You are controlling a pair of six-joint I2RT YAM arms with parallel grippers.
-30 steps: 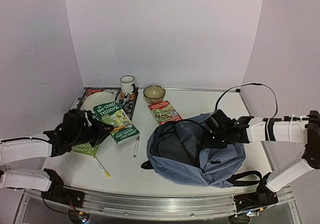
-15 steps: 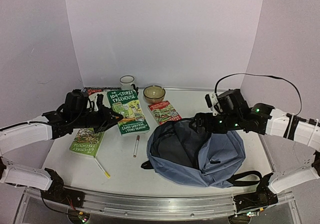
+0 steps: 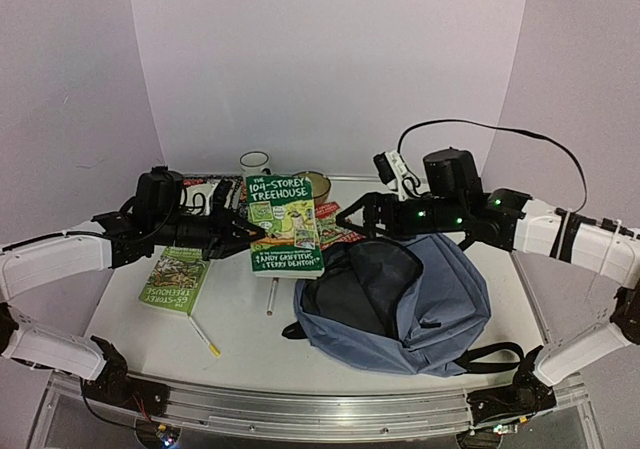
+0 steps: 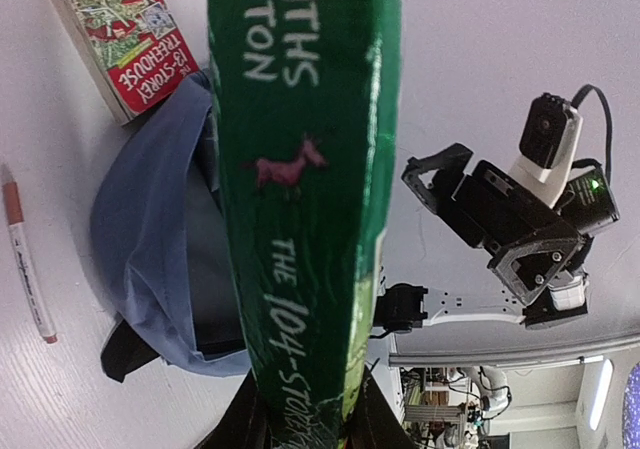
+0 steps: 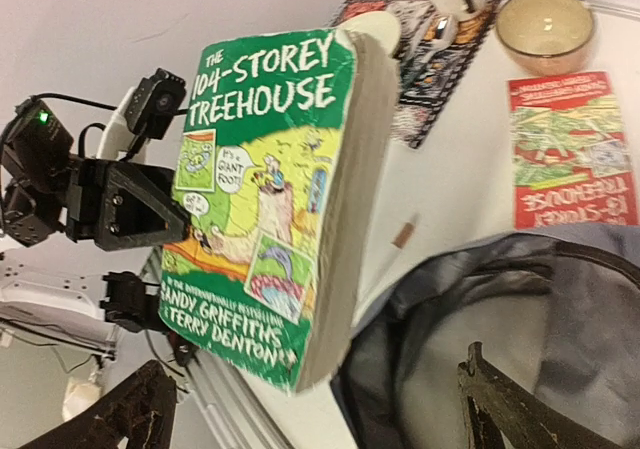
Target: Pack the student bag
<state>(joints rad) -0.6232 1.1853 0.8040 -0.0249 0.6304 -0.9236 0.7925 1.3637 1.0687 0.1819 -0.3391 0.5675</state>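
We saw the student bag (image 3: 400,309), grey-blue, unzipped, on a white worktop (image 3: 240,324); left jaws gripped a green book (image 3: 285,224), right jaws gaped empty.

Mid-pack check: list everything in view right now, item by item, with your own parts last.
student bag: one, grey-blue with black straps, near right of table, main compartment gaping.
104-Storey book: one, green, held up above the table centre.
second green book: one, green, flat at left.
red book: one, red, flat behind the bag.
bowl: one, amber, at the back.
mug: one, white, at the back.
placemat: one, dark patterned, back left.
pens: two, white, one left of the bag, one front left.
table: one, white.
left fingers: black, shut on the 104-Storey book.
right fingers: black, open above the bag's far edge.
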